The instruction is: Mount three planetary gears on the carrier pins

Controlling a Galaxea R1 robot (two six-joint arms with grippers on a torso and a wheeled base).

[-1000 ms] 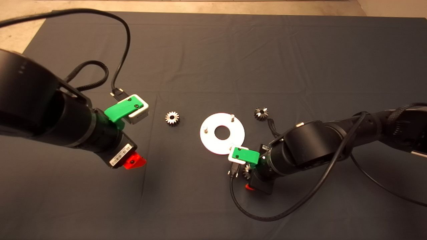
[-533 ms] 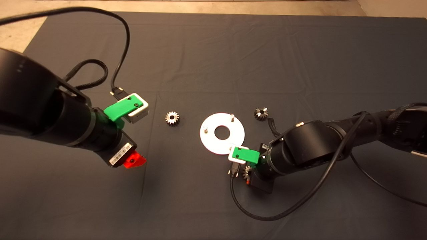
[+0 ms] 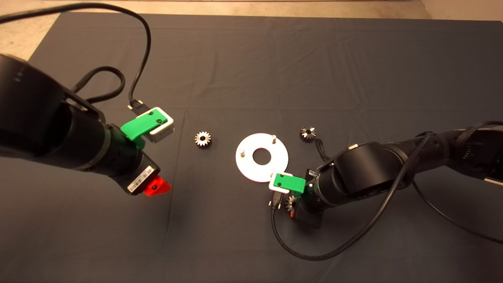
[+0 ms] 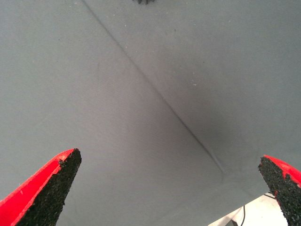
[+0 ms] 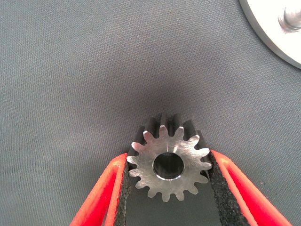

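Right wrist view: right end effector [image 5: 168, 188] is gripping one planetary gear [image 5: 168, 163] between both pads, bore facing the camera, just off the disc [image 5: 273, 28]. Left end effector [image 4: 169, 188] is hovering wide apart over the mat [image 4: 141, 94].

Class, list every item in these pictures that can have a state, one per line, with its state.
Right hand: shut on gear, near the disc's edge.
Held gear: clamped between red fingers, not on a pin.
Left gear: lying loose on the mat.
Far gear: lying loose beside the disc.
Disc: flat on the mat; visible pins bare.
Left hand: open, empty, above the mat.
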